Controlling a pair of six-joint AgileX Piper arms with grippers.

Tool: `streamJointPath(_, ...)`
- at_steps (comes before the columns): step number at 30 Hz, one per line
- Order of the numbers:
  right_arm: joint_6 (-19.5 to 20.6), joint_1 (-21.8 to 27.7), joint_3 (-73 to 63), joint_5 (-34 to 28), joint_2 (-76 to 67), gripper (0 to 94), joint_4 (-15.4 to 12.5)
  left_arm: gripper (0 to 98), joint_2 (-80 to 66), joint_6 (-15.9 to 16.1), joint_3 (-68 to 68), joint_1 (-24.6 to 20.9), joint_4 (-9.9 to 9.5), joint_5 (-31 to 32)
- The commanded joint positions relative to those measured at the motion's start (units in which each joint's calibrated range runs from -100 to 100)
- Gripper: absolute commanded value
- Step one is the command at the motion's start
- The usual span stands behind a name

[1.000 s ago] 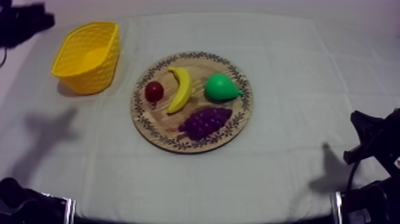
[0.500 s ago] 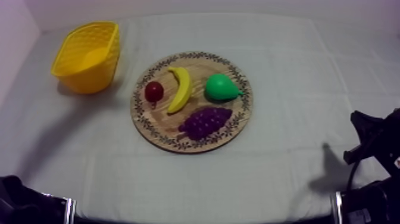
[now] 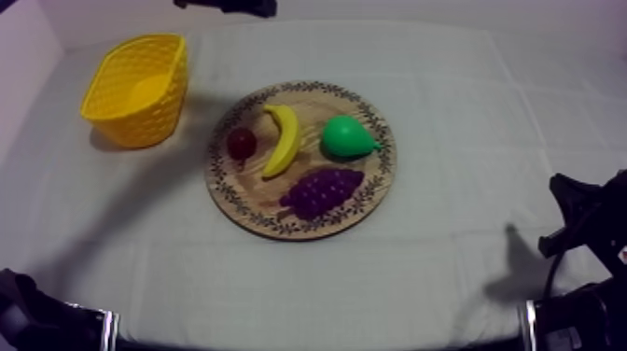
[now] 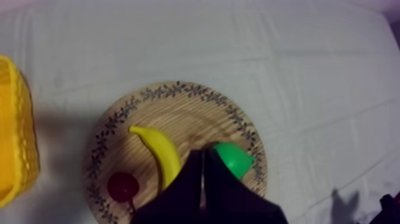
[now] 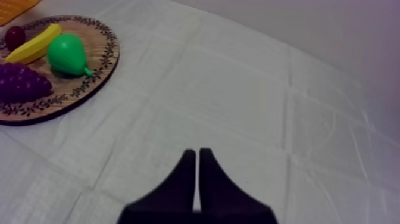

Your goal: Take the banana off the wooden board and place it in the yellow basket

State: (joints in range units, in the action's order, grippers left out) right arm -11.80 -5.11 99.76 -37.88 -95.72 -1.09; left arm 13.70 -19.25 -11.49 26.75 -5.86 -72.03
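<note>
Far left of the desk (image 3: 485,112) sits the yellow basket (image 3: 137,89), open side up and well clear of the wooden board (image 3: 378,191) in the middle. The left arm (image 3: 224,6) comes in over the far edge. Its left tool (image 4: 202,152) hangs above the board with its fingers pressed together into a narrow wedge, holding nothing, lined up over the gap between banana and pear.

On the board, the small red fruit (image 3: 242,143) comes first at the left. Just beside it is the banana (image 3: 283,140), lying flat and running from the far side toward the near side, its curve bulging toward the pear (image 3: 347,137). The bunch of grapes (image 3: 322,191) lies nearer, below both.

About that banana: it looks like a moulded toy, so I judge it light and stiff, with a smooth skin that could slip under a shallow pinch. The best hold looks to be across the thick middle, fingers spanning its narrow width. Either tapered tip would likely squirt out. Room is tight on the red fruit's side, so the fingers need to part first and drop in cleanly.

Off at the near right, the right tool (image 5: 197,152) rests low over bare cloth, fingers together too, gripping nothing.
</note>
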Motion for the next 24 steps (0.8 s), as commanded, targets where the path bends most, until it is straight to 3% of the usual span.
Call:
streamJointPath(1,0.0,0.0,0.0,0.0,0.0,0.2,0.0,0.4,1.9,-0.2,0.6,0.1,0.11,-0.2)
streamJointPath(13,0.0,0.0,0.0,0.0,0.0,0.2,0.0,0.7,6.7,-1.0,4.6,1.0,1.64,-0.9)
streamJointPath(24,0.0,0.0,0.0,0.0,0.0,0.2,0.0,1.5,7.1,-0.6,8.6,1.4,2.87,3.1)
